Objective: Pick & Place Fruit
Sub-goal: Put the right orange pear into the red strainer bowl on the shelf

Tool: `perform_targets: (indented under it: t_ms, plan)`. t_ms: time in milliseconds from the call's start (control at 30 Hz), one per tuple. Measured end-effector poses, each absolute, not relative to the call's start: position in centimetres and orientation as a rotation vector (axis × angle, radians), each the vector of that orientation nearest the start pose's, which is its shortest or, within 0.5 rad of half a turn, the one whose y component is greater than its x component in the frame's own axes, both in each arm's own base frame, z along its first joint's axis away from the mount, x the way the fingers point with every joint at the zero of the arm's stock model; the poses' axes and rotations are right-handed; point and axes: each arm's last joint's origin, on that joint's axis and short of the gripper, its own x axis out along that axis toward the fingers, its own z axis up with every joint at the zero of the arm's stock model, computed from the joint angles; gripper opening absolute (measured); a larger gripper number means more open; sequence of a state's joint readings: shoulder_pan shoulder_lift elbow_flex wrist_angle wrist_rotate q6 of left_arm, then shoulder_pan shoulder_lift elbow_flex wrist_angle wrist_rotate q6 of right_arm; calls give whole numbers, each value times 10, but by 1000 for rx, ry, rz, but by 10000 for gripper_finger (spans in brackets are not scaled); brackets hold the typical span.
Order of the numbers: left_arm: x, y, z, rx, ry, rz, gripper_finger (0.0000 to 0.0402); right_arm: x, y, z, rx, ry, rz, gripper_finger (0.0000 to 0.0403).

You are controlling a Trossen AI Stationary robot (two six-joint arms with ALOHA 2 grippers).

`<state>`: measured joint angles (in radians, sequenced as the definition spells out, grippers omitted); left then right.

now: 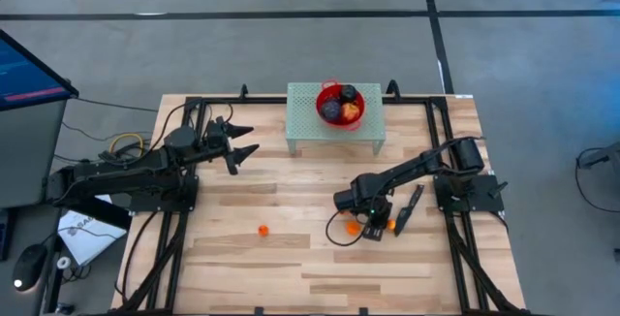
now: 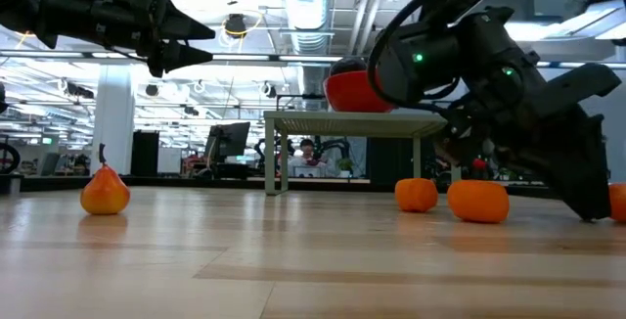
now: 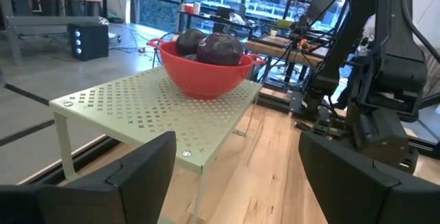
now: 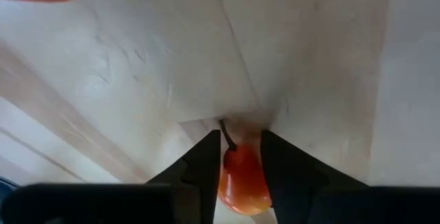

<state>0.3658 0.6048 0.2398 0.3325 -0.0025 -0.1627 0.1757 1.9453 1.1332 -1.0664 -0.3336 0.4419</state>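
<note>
Right hand (image 4: pixel 240 165) low on the wooden surface (image 1: pixel 291 258), lower right of the high view, fingers pinched on a small orange-red fruit with stem (image 4: pixel 242 179). Other orange fruits beside it (image 2: pixel 478 202), one alone lower centre (image 1: pixel 263 230). Dark fruits in red bowl (image 1: pixel 340 105) on green rack (image 1: pixel 305 127), top centre. Left hand (image 1: pixel 242 140) open, hovering left, holding nothing.

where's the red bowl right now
In the high view, the red bowl sits on the green perforated stand at the table's far edge, holding dark fruit.
</note>
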Motion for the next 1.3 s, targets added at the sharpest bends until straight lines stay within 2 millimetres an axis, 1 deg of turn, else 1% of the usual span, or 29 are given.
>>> perform_targets:
  t_ms: [233,467,600,667,733,800,900,1000,1100,1167,1233,1300]
  plan:
    - [140,54,219,-167,3,370,301,293,61,122,432,1939,-81,63]
    - [140,54,219,-167,3,371,301,293,64,122,395,1936,-63,6]
    - [140,54,219,-167,4,370,301,293,66,122,381,1935,-49,9]
    - [140,54,219,-167,4,370,301,292,66,125,363,1924,-55,4]
    - [140,54,219,-167,4,371,301,292,66,131,342,1883,-57,3]
    - [140,54,219,-167,4,371,301,290,67,145,312,1825,-87,4]
    - [140,54,219,-167,4,371,301,288,69,168,234,1673,-158,2]
    - [140,54,219,-167,4,371,301,283,72,186,212,1425,-242,2]
    - [140,54,219,-167,4,370,301,272,74,187,273,1163,-263,1]
    - [140,54,219,-167,4,370,301,267,72,185,326,956,-268,2]
    - [140,54,219,-167,4,371,301,265,67,185,362,724,-312,1]
    - [140,54,219,-167,4,371,301,266,59,188,364,491,-391,1]
